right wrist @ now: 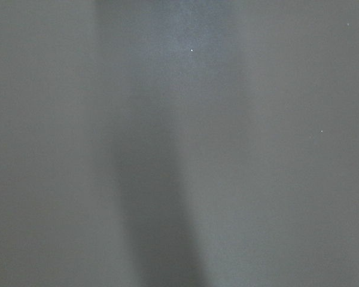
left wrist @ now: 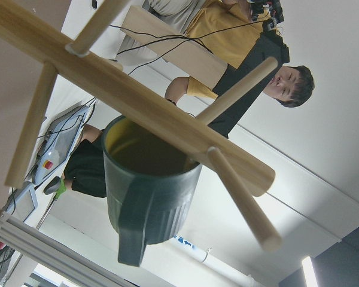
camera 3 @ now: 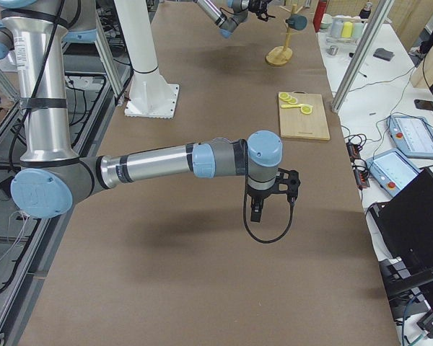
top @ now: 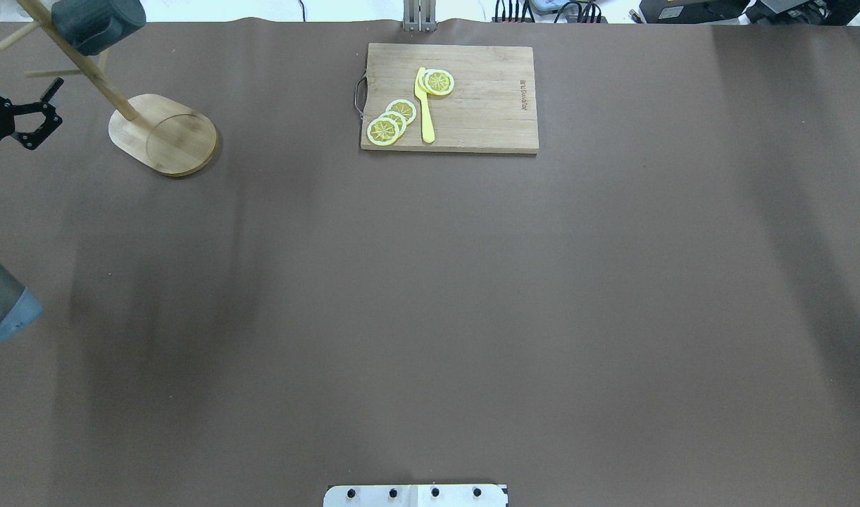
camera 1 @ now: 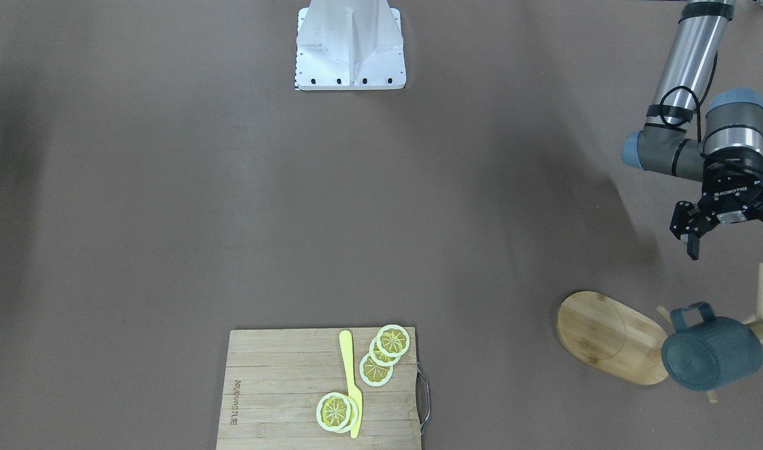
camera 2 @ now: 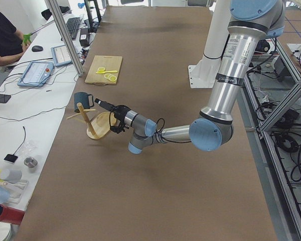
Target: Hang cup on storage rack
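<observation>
cup (camera 1: 712, 353) is hanging on a peg of the rack (camera 1: 606, 334), off the table. left gripper (camera 1: 733, 245) is hovering just beside it, jaws spread, empty. right gripper (camera 3: 273, 200): open, empty. risk: a finger clipping a peg, tipping the rack and shaking the cup off.

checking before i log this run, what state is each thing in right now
cup: hung on the rack, not held
rack: standing on its base
left gripper: open, empty, clear of the cup
right gripper: open, empty
knife: flat on the board, between lemon slices
</observation>
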